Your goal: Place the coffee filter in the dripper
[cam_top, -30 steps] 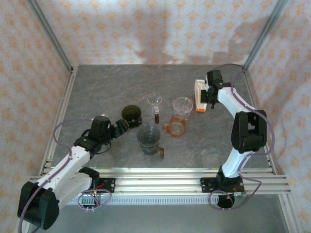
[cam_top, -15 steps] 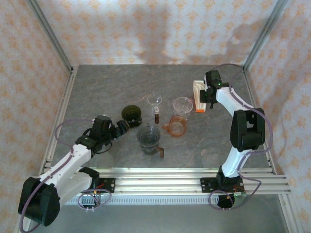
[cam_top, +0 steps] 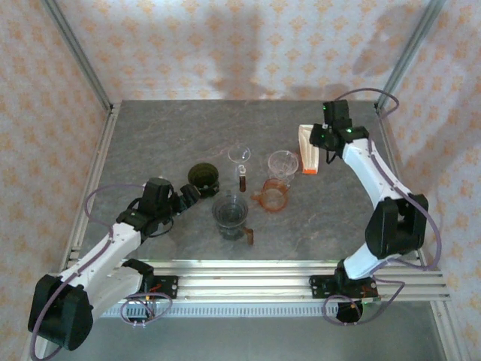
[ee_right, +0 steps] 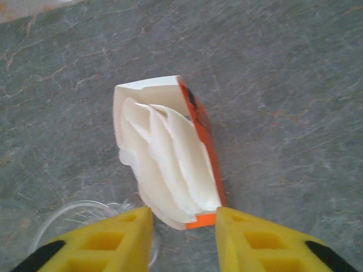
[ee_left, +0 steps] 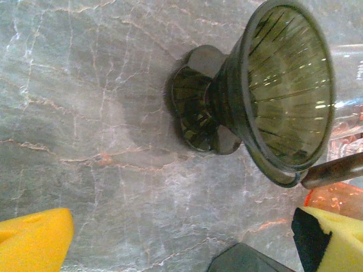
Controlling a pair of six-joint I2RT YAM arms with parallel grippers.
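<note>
Grey marble-look table [cam_top: 165, 135], pale veins. Peach wallpapered walls [cam_top: 225, 45] with small floral motif at left, far and right edges. Aluminium posts [cam_top: 75, 53] rise from far corners. Slotted metal rails [cam_top: 248, 274] along near edge. Soft shadows on back wall.
</note>
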